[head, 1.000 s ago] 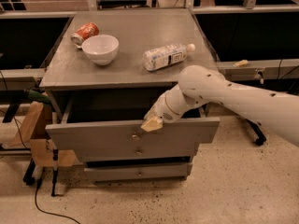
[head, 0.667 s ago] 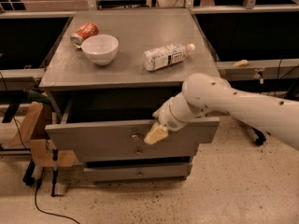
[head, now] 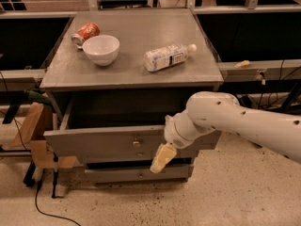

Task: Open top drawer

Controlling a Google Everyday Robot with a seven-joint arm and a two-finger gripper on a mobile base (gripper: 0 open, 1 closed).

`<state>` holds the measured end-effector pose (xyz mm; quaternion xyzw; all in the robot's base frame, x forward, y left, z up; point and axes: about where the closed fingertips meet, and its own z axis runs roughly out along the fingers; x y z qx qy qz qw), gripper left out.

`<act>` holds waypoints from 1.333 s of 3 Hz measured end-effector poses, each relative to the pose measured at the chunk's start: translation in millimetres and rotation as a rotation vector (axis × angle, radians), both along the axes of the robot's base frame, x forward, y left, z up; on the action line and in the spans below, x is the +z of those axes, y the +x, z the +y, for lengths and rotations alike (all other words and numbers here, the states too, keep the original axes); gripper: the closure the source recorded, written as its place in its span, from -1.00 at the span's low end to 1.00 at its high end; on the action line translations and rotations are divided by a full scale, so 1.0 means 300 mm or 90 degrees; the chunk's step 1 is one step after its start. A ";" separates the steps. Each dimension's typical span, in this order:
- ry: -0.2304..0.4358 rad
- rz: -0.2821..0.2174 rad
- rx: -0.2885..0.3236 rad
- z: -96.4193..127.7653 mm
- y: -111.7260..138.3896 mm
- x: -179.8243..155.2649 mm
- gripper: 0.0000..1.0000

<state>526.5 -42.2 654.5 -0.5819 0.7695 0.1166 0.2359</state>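
Your arm (head: 254,126) is a smooth, glossy white shell, thick and tubular, with small dark dots scattered along its length that look like screw holes. It swells into a rounded, bulbous joint (head: 209,109). Beyond that comes a shorter white wrist (head: 178,132), a stubby cylinder with a seam line round it and one tiny dark mark on its end face. Your gripper (head: 162,158) is pale cream-yellow, flat and tapered. It sits in front of the lower edge of the top drawer (head: 94,142).
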 end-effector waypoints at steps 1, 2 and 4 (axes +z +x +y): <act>-0.024 0.001 0.015 -0.014 -0.048 -0.011 -0.62; -0.028 0.001 0.017 -0.020 -0.058 0.006 -0.16; -0.028 0.001 0.018 -0.022 -0.056 0.048 0.92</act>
